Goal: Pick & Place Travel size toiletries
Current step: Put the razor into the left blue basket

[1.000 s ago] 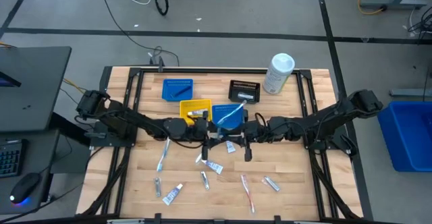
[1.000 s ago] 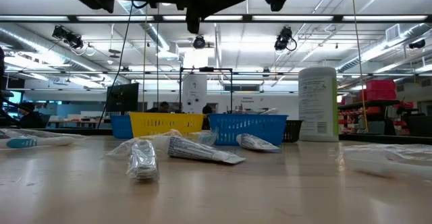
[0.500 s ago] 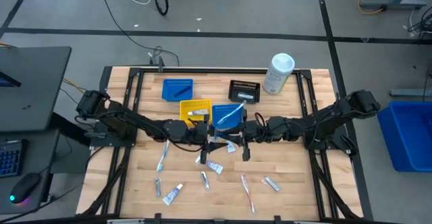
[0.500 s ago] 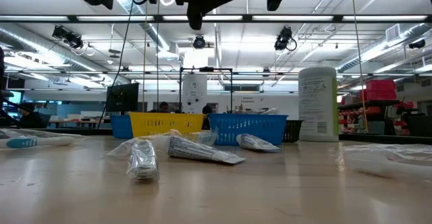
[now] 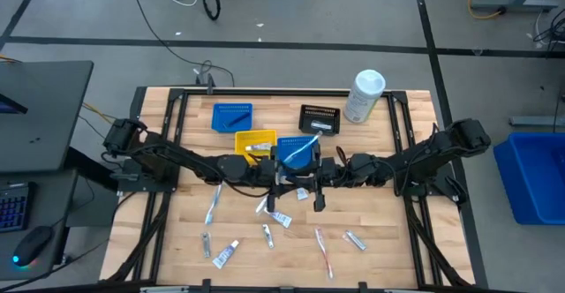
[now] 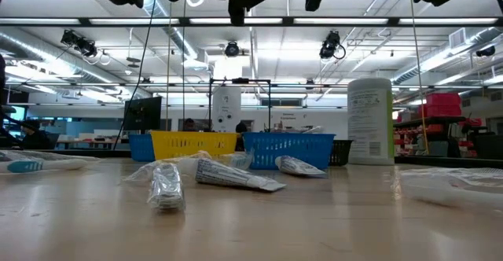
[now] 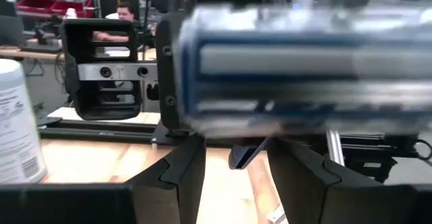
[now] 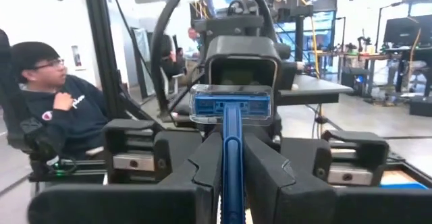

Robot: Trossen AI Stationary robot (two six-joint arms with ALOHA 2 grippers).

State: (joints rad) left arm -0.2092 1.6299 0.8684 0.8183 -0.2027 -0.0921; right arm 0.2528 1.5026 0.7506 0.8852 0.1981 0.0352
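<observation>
My right gripper [image 8: 233, 173] is shut on a blue razor [image 8: 231, 109] above the table's middle [image 5: 305, 180]. Facing it from the left, my left gripper [image 7: 236, 177] is open [image 5: 281, 176]. The razor's head [image 7: 304, 69] fills the left wrist view, just beyond the spread fingers. Whether they touch it, I cannot tell. Other toiletries lie flat on the near half of the table: a toothbrush [image 5: 213, 206], mini tubes [image 5: 281, 218] [image 5: 225, 254], a red toothbrush [image 5: 324, 249] and a silvery packet [image 5: 355, 239]. My right gripper pinches the razor's blue handle [image 8: 233, 153] between its two fingers [image 8: 209, 163], which lie along the handle. It comes in level from the table's right. The head [image 8: 231, 106] sticks out past the fingertips toward the left gripper. The razor is lifted clear of the table.
A blue bin [image 5: 297, 150] and a yellow bin [image 5: 254, 141] stand just beyond the grippers. Farther back are a second blue bin [image 5: 233, 116], a black bin [image 5: 319, 118] and a white canister [image 5: 364, 96]. A seated person [image 8: 54, 109] shows beyond the table.
The two grippers have drawn a little closer together over the table's middle, the left one moving toward the right. Both have risen slightly in the low view. The toiletries on the table have stayed put.
</observation>
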